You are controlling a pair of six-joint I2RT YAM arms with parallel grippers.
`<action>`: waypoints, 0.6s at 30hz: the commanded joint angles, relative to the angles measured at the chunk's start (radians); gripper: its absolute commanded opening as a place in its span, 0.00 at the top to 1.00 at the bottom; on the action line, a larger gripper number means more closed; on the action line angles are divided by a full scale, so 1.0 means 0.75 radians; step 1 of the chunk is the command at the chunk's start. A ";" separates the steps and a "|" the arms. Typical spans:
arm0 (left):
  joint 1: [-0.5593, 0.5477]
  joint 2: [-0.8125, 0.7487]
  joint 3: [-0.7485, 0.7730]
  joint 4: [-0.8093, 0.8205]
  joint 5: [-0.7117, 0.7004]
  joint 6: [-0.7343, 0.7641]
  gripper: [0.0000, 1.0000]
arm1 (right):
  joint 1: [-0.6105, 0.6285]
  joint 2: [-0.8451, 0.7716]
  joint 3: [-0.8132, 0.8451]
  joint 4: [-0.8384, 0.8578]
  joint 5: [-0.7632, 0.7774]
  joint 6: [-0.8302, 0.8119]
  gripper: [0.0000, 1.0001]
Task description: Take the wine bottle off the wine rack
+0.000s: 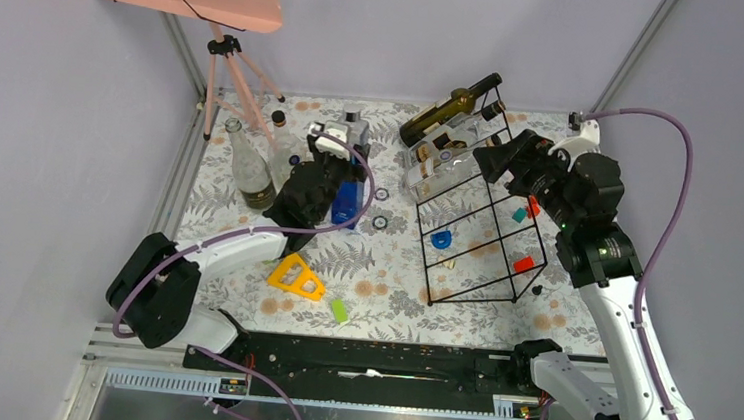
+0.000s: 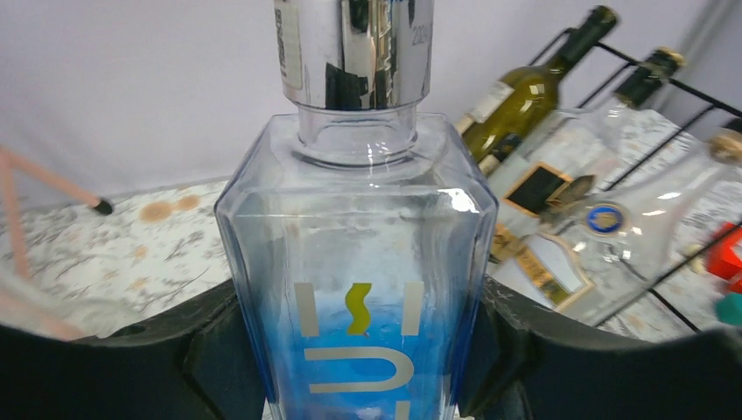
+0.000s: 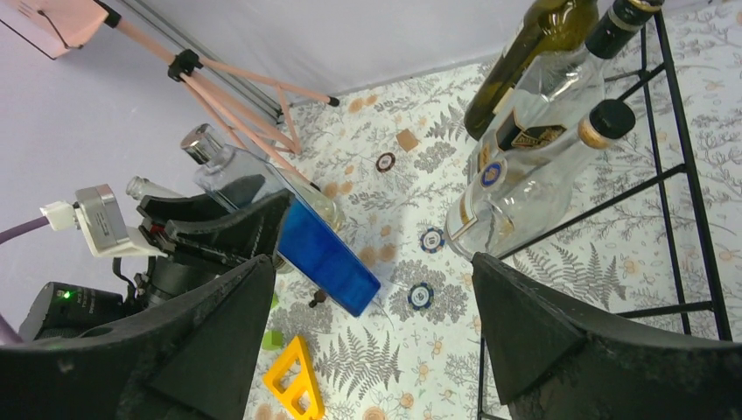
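The black wire wine rack (image 1: 486, 241) stands at the right of the table. A dark green wine bottle (image 1: 451, 106) lies on its top far end, neck pointing up and right; it also shows in the left wrist view (image 2: 534, 87) and the right wrist view (image 3: 525, 61). Clear bottles (image 1: 442, 157) lie beside it in the rack. My right gripper (image 1: 490, 164) is open and empty above the rack, near these bottles. My left gripper (image 1: 322, 188) is shut on a square blue-and-clear bottle (image 2: 354, 289) with a silver cap, held upright left of the rack (image 3: 324, 254).
A pink tripod stand (image 1: 224, 58) is at the back left. Two clear bottles (image 1: 251, 168) stand beside the left gripper. A yellow triangle (image 1: 296, 276), a green block (image 1: 340, 311) and poker chips (image 1: 380, 223) lie on the floral cloth. Small blue (image 1: 441, 239) and red (image 1: 523, 264) pieces lie under the rack.
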 commanded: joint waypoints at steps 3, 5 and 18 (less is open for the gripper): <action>0.089 -0.055 -0.063 0.535 -0.109 -0.076 1.00 | 0.007 -0.034 -0.025 0.004 -0.008 -0.030 0.11; 0.117 -0.047 -0.100 0.600 -0.125 -0.090 1.00 | 0.007 -0.035 -0.033 0.001 -0.013 -0.031 0.11; 0.172 -0.007 -0.254 0.838 -0.283 0.133 1.00 | 0.007 -0.022 -0.071 0.000 -0.041 -0.034 0.11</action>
